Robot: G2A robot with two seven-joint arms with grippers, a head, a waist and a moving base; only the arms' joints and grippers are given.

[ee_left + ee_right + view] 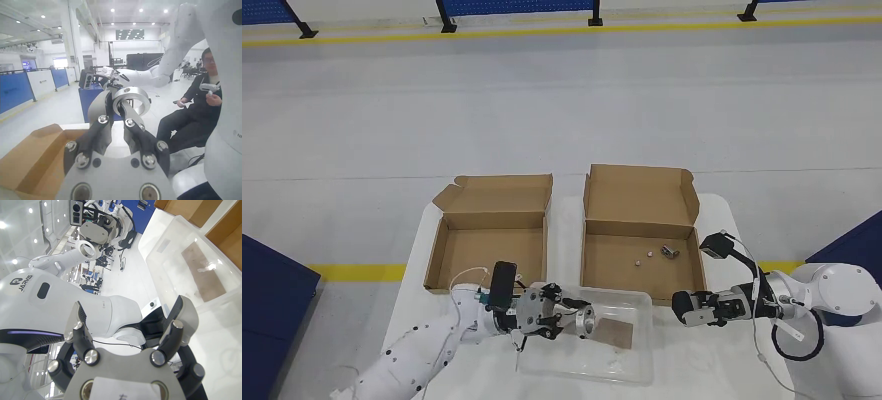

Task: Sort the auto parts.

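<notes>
I'm gripping the shiny silver metal ring by its wall, left gripper clamped on it; rigid, slick, likely heavy.

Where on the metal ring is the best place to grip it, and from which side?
Grip the metal ring by its wall, one finger through the bore, one outside, coming from an open face, as the left gripper does. The wide bore admits a finger.
</notes>
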